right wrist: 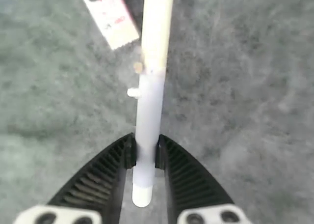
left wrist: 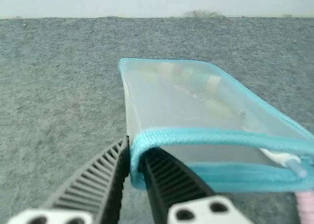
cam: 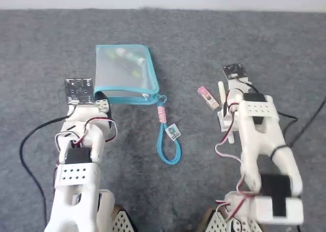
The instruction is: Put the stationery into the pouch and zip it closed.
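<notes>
Jaws of the left gripper (left wrist: 135, 155) pinch the pouch (cam: 125, 71) rim at nine o'clock, some items (cam: 130, 56) already inside, while the right gripper (right wrist: 145, 153) jaws clamp a pen (right wrist: 154, 62) at three o'clock, with the eraser (cam: 208, 97) loose beside it and zipping not yet done.

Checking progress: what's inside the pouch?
Through the translucent pouch, a few pale and green items show near its far end; the frosted wall hides what they are.

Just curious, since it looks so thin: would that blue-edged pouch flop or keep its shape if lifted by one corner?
Probably floppy: the pouch has thin see-through walls, and the left gripper pinches only its fabric rim. Likely light: just a few small items show inside. Its strap would probably dangle and drag.
</notes>
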You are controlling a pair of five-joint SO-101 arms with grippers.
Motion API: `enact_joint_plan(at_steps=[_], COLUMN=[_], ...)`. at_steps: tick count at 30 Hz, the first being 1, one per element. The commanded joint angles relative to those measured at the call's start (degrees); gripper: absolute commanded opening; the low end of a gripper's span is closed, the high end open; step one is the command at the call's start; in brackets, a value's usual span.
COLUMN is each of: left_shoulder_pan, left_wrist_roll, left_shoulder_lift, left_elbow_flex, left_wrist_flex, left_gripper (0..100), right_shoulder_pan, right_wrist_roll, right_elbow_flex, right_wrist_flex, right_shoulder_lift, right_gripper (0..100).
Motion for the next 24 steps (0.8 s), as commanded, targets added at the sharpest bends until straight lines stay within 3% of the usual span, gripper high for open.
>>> enact_joint_plan(at_steps=[1,6,10,14,24], left_shoulder_pan=[3.4,6.7,8.9,9.7,14.4], left_wrist_roll=[0.4,0.3,0.3,0.3,-5.2], left_shoulder_lift=[-0.4,-0.4,-0.4,-0.4,-0.9], left_elbow_flex=[-2.6,-1.6,-1.0,-0.7,0.6], left_wrist_flex=[0.0,0.0,0.0,0.0,0.1], left_gripper=[1,1,1,1,1], right_shoulder_pan=[0.3,-3.1,-14.9,-24.9,-25.6], right_wrist_roll=[4.7,8.3,16.3,18.2,17.0], right_elbow_flex=[-2.7,-2.9,-2.6,-2.8,-3.2], right_wrist_flex=[5.8,12.2,19.9,24.0,18.2], right_shoulder_lift=[-12.0,-24.5,-31.6,-33.7,-21.1], right_gripper=[0.6,0.6,0.6,0.6,0.6])
